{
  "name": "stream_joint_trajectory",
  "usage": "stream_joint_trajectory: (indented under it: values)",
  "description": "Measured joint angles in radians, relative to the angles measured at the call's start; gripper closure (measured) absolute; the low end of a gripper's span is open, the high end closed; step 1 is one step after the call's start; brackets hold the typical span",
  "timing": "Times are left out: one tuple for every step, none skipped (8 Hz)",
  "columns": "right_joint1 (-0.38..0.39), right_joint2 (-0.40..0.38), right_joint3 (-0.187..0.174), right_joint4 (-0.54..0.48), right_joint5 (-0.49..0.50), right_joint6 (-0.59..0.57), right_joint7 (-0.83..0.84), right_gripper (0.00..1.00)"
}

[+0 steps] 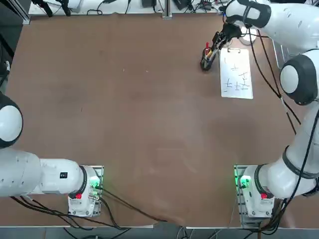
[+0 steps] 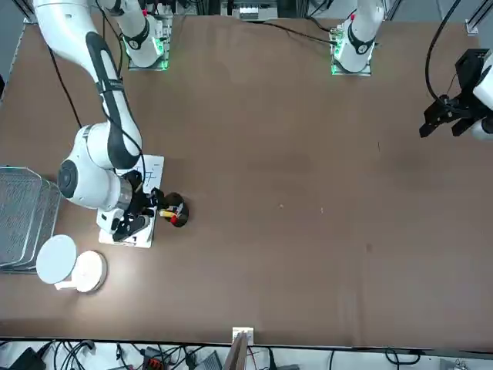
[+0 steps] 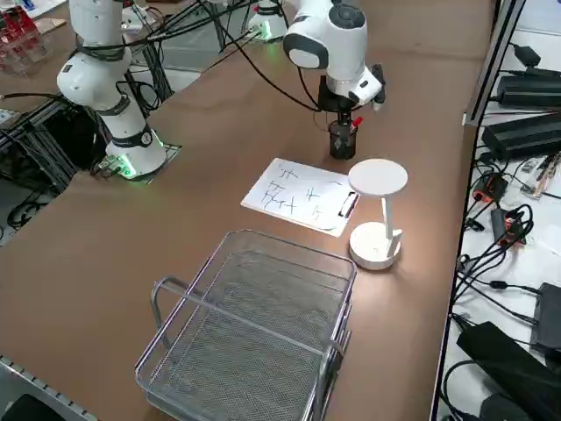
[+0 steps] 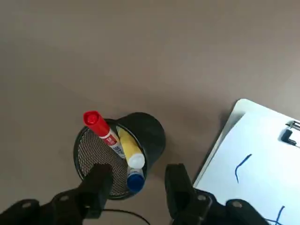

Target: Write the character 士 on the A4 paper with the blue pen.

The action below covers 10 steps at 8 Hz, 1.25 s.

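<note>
1. Blue-ended pen (image 4: 135, 181) stands in the round black mesh cup (image 4: 152, 135).
2. At the cup, my right gripper (image 4: 139, 172) holds its black fingers apart.
3. Clipped white A4 paper (image 4: 260, 161) lies beside the cup.

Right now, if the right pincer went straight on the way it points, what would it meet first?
Probably the blue pen, standing in the mesh cup between the right pincer's spread fingers; exact depth is unclear.
</note>
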Motion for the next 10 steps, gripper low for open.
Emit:
stream_joint_trajectory:
  values:
    - [0.001, 0.001, 0.0, 0.0, 0.0, -0.001, 0.0, 0.35]
    - [0.001, 0.001, 0.0, 0.001, 0.0, -0.002, 0.0, 0.36]
    - [0.001, 0.001, 0.0, 0.001, 0.0, -0.002, 0.0, 0.38]
    - [0.002, 0.001, 0.0, 0.002, 0.0, -0.003, 0.0, 0.4]
    - [0.004, 0.001, 0.0, 0.002, 0.001, -0.004, 0.0, 0.41]
    - [0.005, 0.002, 0.0, 0.002, 0.001, -0.006, 0.0, 0.44]
    - [0.007, 0.004, 0.001, 0.002, 0.001, -0.009, 0.0, 0.45]
    - [0.009, 0.005, 0.001, 0.002, 0.001, -0.013, 0.0, 0.46]
    - [0.01, 0.007, 0.001, 0.002, 0.001, -0.018, 0.0, 0.47]
    - [0.01, 0.008, 0.001, 0.002, 0.001, -0.02, 0.0, 0.48]
